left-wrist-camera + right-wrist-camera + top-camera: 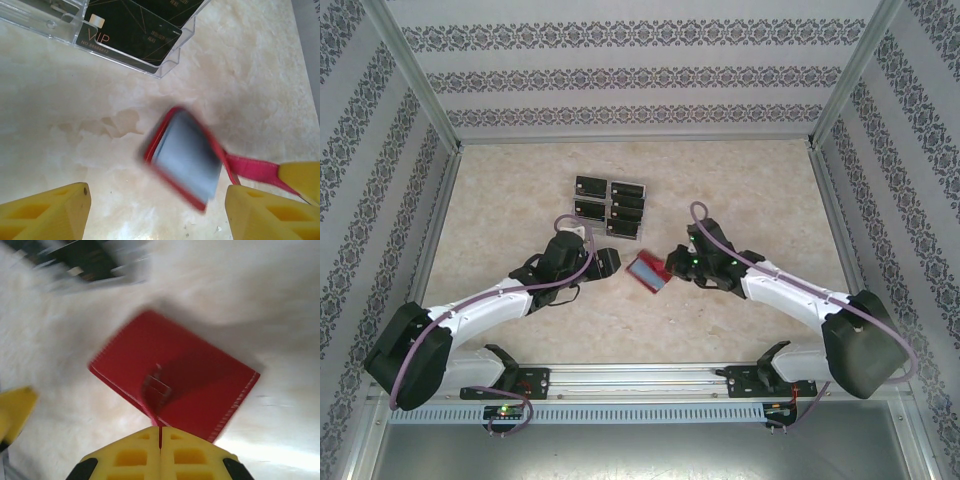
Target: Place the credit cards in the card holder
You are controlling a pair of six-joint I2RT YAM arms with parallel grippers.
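Near the middle of the table (750,200), between my 2 arms, is the red card holder (648,272). The right gripper (160,432) has its jaws pressed together on the holder's snap tab (255,169). I take that as a handle, to move the wallet with its grey pocket sleeves turned toward the other arm. My left gripper (156,192) hangs just short of the holder with its jaws spread wide and nothing between them, which reads to me as readiness to fetch a card or spread a sleeve. The holder is tipped up off the marble. The black credit cards (627,200) lie in the transparent tray (167,65) just beyond the wallet, none yet in a pocket. That tray's raised walls are the obstacle I expect: a card must be lifted over them, and the tray stands close to the left fingers.
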